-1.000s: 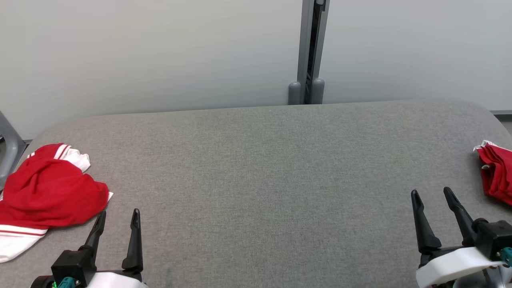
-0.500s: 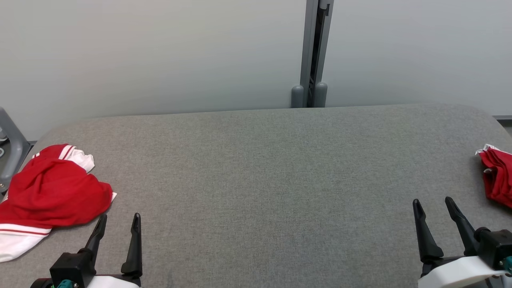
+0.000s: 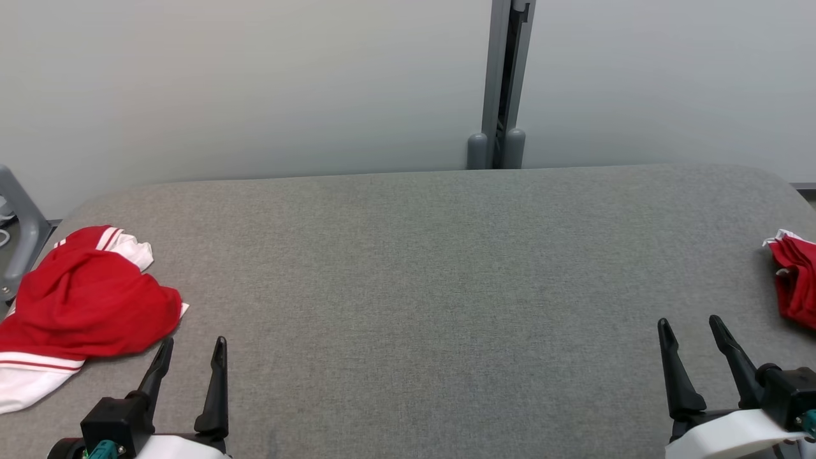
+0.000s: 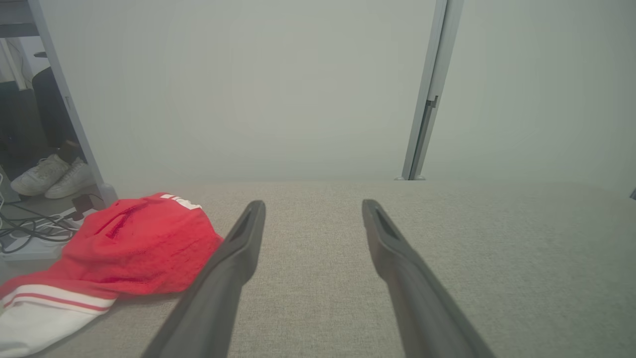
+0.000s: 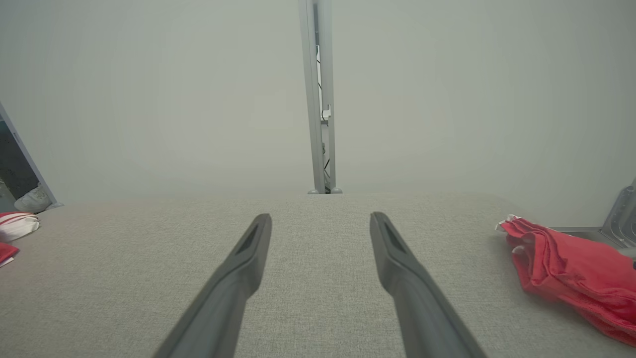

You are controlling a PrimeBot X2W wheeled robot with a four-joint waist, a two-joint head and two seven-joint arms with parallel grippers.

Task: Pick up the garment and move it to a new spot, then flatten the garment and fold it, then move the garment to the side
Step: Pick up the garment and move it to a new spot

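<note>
A crumpled red garment with white striped trim (image 3: 83, 312) lies at the far left of the grey table (image 3: 414, 287); the left wrist view shows it as a red heap (image 4: 129, 248) left of the fingers. My left gripper (image 3: 191, 347) is open just right of it, apart from the cloth, holding nothing; its tips (image 4: 310, 206) stand wide over bare table. A second red garment (image 3: 794, 280) lies bunched at the table's right edge, also seen as a red bundle (image 5: 571, 273). My right gripper (image 3: 688, 325) is open left of it, with nothing between its tips (image 5: 320, 219).
A pale wall with a grey upright post (image 3: 503, 83) stands behind the table. A grey metal frame leg (image 3: 19, 229) rises at the far left. White shoes (image 4: 49, 176) and cables (image 4: 30, 231) lie on the floor beyond the table's left end.
The head camera has turned a little, shifting the whole picture slightly rightward. Both grippers stay open and the two garments lie as before.
</note>
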